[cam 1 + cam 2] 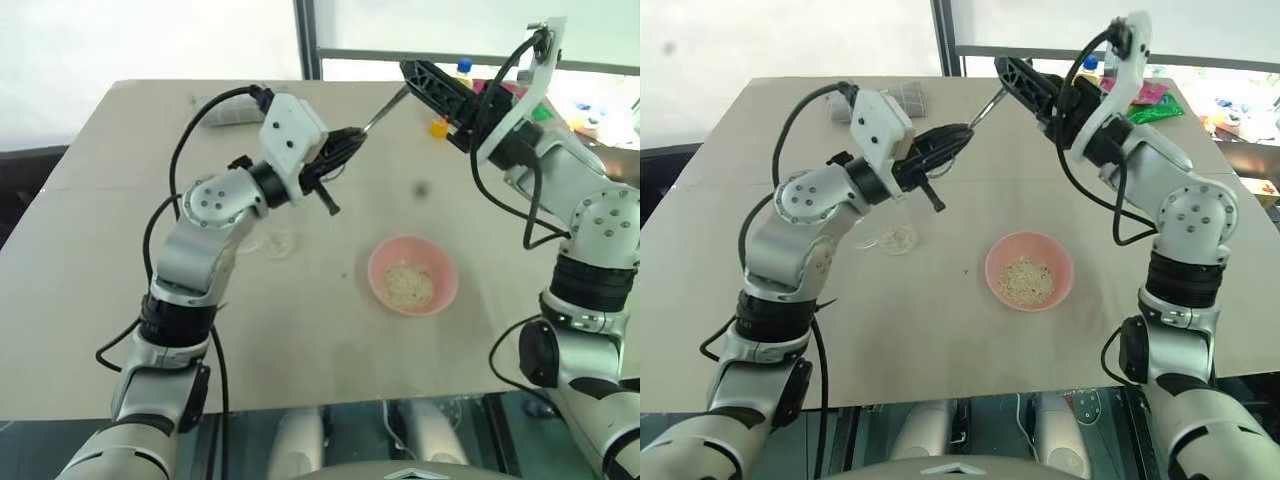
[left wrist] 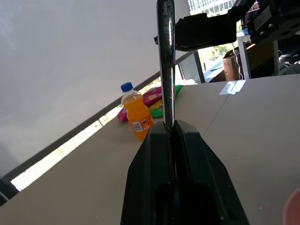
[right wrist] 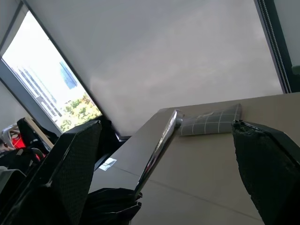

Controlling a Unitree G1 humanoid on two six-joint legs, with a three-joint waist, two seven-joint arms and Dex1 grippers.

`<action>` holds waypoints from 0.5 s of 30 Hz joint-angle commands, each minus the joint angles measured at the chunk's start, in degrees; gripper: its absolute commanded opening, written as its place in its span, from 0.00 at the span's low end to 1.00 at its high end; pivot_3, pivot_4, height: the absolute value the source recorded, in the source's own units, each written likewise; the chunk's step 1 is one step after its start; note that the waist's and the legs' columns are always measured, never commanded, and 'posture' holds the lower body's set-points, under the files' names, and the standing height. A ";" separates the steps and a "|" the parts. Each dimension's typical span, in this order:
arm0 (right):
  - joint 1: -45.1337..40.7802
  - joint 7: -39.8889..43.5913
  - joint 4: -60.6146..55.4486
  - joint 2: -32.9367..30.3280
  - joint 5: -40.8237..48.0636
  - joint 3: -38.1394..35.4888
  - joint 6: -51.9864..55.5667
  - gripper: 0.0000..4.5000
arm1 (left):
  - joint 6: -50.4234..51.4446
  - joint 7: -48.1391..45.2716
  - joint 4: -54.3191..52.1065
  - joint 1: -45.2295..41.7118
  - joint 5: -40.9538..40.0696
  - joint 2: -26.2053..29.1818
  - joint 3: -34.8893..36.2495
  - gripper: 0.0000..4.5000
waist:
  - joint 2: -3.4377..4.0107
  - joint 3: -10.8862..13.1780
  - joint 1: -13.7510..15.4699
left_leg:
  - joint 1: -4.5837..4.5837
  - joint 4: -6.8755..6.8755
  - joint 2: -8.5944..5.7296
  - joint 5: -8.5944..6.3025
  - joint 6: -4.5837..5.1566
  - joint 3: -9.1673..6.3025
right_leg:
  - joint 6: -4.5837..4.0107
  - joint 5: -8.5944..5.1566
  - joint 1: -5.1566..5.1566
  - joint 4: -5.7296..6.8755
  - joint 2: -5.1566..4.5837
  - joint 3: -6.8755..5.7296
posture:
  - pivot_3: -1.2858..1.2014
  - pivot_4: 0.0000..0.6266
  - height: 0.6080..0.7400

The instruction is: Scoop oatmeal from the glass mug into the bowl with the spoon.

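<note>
Left claw (image 2: 174, 136), spoon (image 2: 165, 61); open tabletop (image 1: 300, 330).

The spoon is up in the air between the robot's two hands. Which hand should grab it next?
Right. The left gripper is shut on the spoon, and the right gripper is open around its free end, probably ready to close.

The bowl (image 1: 1029, 270) sits on the table (image 1: 940, 350), oatmeal (image 1: 1025, 281) inside. Left of the bowl lies the glass mug (image 1: 898, 238). Behind the bowl (well above the tabletop) hangs the spoon (image 1: 987, 107), and farther back right stands a bottle (image 1: 462, 70).
</note>
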 commanded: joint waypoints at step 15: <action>-0.16 1.32 -2.26 -2.23 1.93 1.45 1.72 0.18 | -2.23 -2.44 -0.33 -0.45 1.91 -2.26 -0.14 0.00 | 0.00 0.00 0.01 | -0.08 0.05 0.00 0.04 -0.06 -0.02 | 0.04 0.02 -0.05 0.01 0.03 0.04 | 0.52 0.24 1.00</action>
